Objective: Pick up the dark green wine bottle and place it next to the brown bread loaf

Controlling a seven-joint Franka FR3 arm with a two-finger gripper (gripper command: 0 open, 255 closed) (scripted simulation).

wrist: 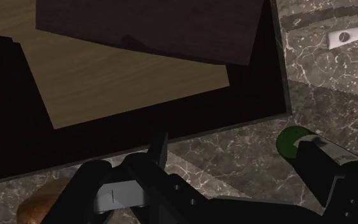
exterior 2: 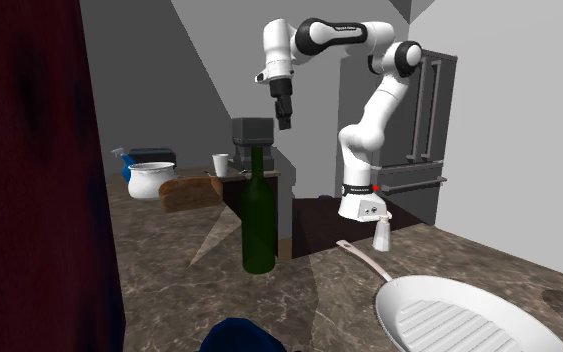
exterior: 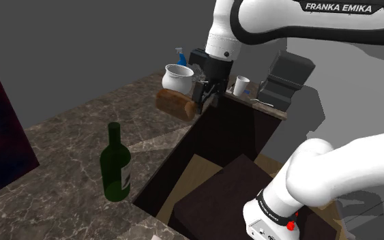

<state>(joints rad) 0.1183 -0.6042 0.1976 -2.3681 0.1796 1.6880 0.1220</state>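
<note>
gripper [exterior 2: 285, 122]: high over counter [exterior: 67, 150], fingers wide apart, empty
loaf [exterior: 176, 104]: on counter, beside white pot [exterior: 176, 77]
bottle [exterior: 116, 167]: upright on counter, apart from loaf

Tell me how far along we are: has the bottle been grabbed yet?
Done: nothing yet; the dark green wine bottle stands upright on the marbled counter, apart from the bread loaf. In hand: nothing; the gripper hangs open in the air near the loaf. Left: reach the bottle, grasp it, lift it, set it beside the loaf.
</note>
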